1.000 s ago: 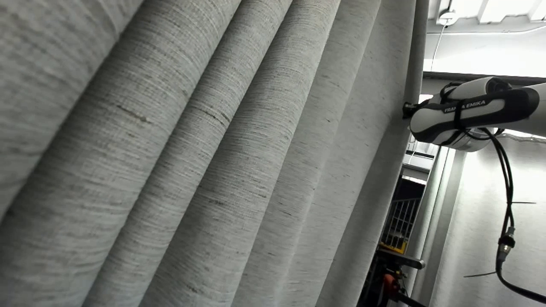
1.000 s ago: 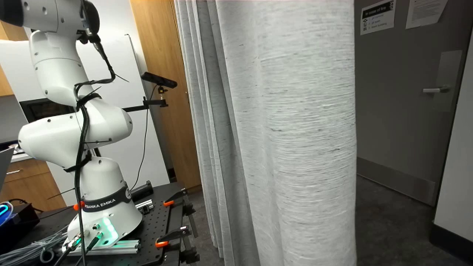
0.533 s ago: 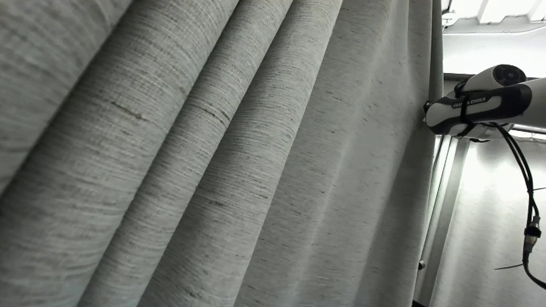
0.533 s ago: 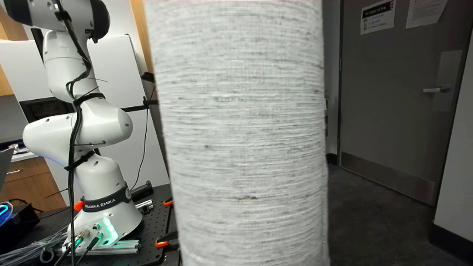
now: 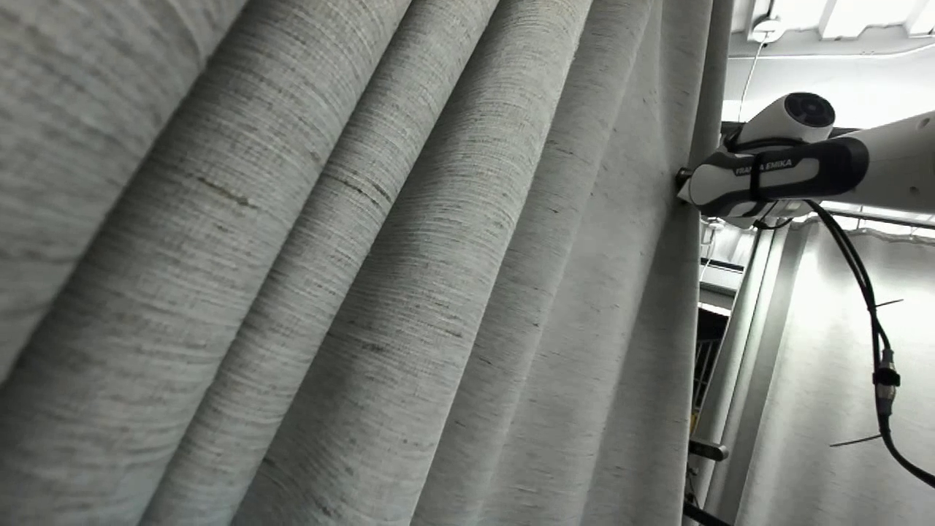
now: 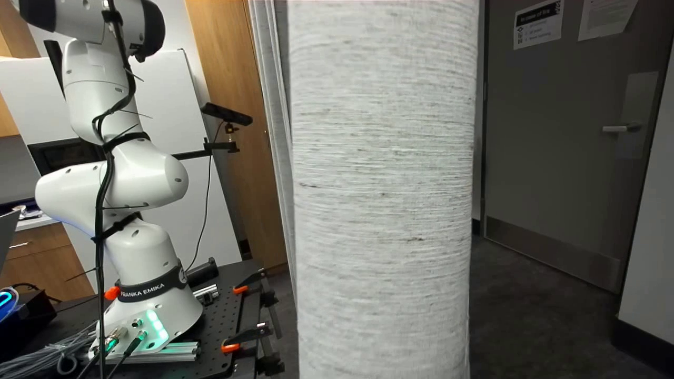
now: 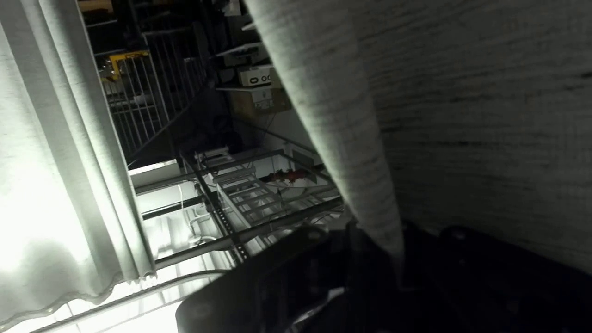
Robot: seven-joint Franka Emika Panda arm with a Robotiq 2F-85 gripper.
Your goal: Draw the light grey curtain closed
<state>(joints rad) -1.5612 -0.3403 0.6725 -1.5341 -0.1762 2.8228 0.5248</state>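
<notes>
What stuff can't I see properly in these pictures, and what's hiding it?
Light grey curtain: bottom cut off by the lower edge, in both exterior views.
Robot arm: upper part cut off by the top edge, in an exterior view.
Gripper: most of its body lost in darkness, wrist view.
Paper sign: smaller words too tiny to read, in an exterior view.

Wrist view: white glare, light grey curtain (image 7: 481, 115) in shadow
</notes>
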